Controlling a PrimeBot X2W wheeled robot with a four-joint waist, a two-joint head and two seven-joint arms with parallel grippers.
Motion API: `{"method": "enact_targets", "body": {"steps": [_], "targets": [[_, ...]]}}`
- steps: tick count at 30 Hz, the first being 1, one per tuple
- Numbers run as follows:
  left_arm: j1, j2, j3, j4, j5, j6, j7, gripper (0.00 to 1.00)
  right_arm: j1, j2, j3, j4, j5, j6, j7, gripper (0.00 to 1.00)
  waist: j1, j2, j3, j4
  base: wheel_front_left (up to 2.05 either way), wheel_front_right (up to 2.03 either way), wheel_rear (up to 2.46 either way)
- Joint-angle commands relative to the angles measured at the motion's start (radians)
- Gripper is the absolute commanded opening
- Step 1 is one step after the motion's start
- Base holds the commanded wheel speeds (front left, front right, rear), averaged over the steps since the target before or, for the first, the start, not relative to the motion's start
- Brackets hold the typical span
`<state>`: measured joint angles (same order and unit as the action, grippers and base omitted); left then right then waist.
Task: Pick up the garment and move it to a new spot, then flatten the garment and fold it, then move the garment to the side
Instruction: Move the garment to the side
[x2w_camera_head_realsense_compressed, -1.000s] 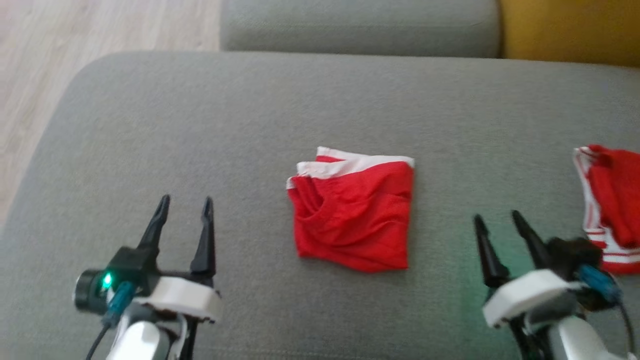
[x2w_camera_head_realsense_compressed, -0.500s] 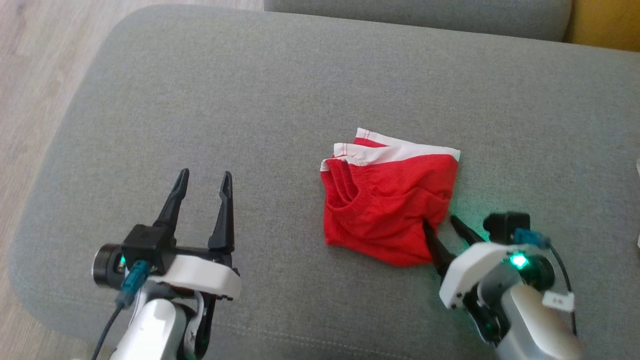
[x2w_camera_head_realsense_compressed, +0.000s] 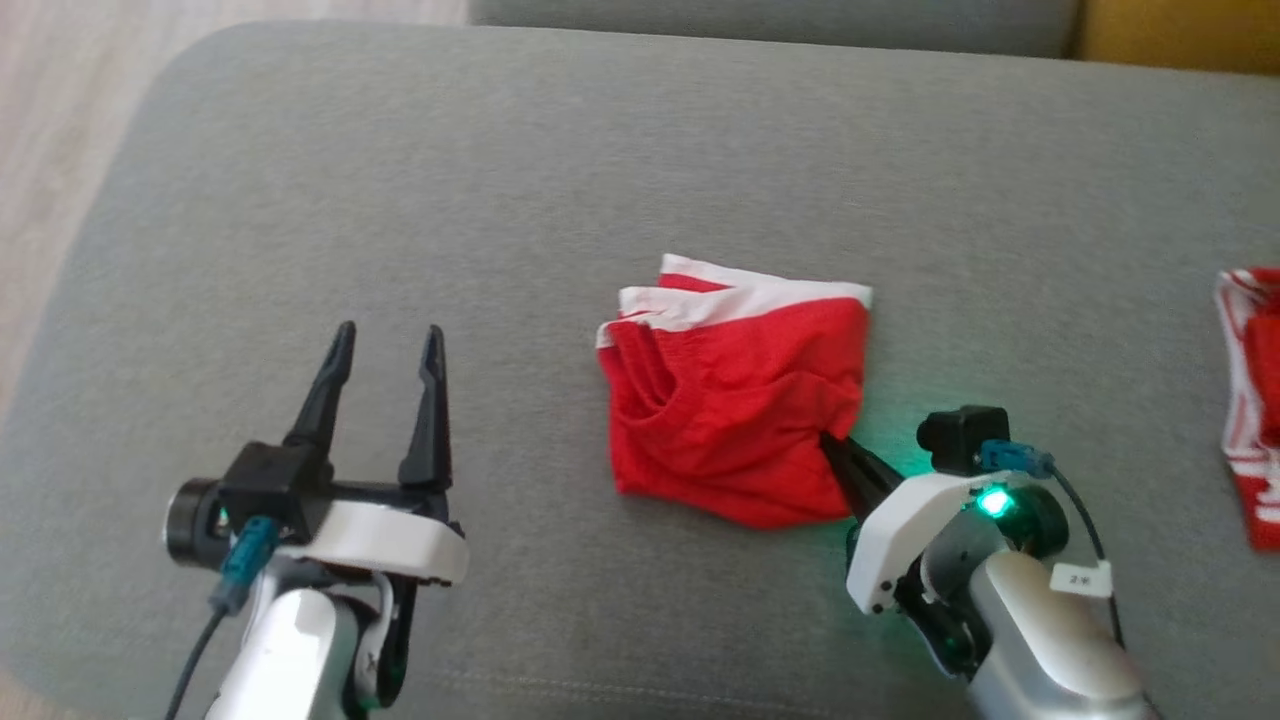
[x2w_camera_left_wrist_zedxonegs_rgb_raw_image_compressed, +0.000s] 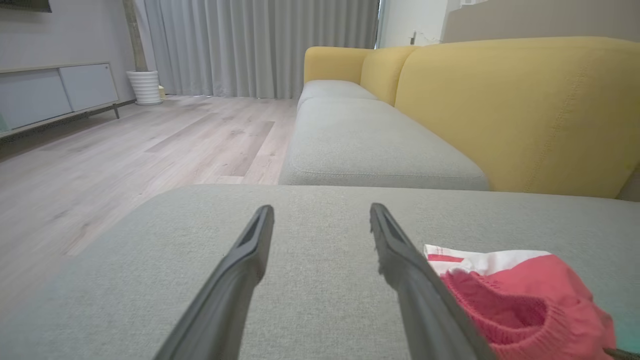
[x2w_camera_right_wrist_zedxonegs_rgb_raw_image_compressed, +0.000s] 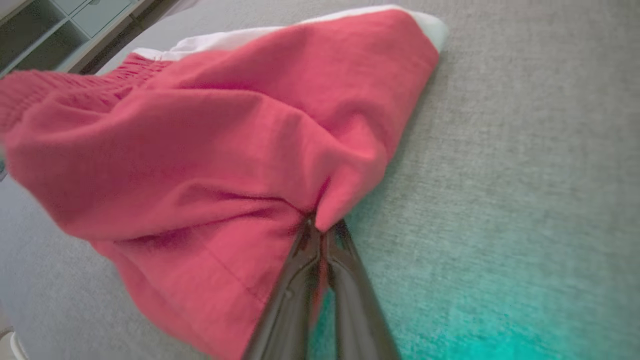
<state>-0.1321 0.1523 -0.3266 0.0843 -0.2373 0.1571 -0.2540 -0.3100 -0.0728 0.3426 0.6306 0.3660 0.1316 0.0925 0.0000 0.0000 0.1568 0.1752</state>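
The right hand (x2w_camera_head_realsense_compressed: 830, 443) pinches the red garment (x2w_camera_head_realsense_compressed: 735, 400), apparently at its corner.

Right gripper (x2w_camera_head_realsense_compressed: 832, 450) tips pinching the garment (x2w_camera_head_realsense_compressed: 735, 400) (far cloth (x2w_camera_head_realsense_compressed: 1250, 400) half in frame)

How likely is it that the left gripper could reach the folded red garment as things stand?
Probably yes. The left gripper stands open, with bare grey cushion between it and the folded red garment. The right gripper, shut on the garment's near right corner, leaves the left side free.
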Motion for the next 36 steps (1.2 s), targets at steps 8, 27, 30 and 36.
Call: {"method": "enact_targets", "body": {"steps": [8, 27, 30, 36], "targets": [[-0.03, 0.006, 0.074, -0.063, 0.031, -0.017, -0.008, 1.0, -0.018, -0.149, 0.047, -0.125, -0.029, -0.001, 0.073, 0.0, 0.0, 0.0, 0.024, -0.207, 0.0, 0.0, 0.0], [-0.101, 0.003, 0.062, -0.069, 0.071, -0.064, -0.008, 1.0, -0.223, -0.45, -0.112, -0.316, -0.054, -0.001, 0.158, 0.0, 0.0, 0.0, 0.119, -0.393, 0.0, 0.0, 0.0], [-0.103, 0.003, 0.062, -0.072, 0.074, -0.067, -0.008, 1.0, -0.252, -0.491, -0.183, -0.305, -0.055, -0.001, 0.187, 0.0, 0.0, 0.0, 0.13, -0.396, 0.0, 0.0, 0.0], [-0.126, 0.003, 0.054, -0.071, 0.081, -0.081, -0.008, 1.0, -0.292, -0.477, -0.305, -0.19, -0.076, -0.001, 0.208, 0.0, 0.0, 0.0, 0.17, -0.387, 0.0, 0.0, 0.0]]}}
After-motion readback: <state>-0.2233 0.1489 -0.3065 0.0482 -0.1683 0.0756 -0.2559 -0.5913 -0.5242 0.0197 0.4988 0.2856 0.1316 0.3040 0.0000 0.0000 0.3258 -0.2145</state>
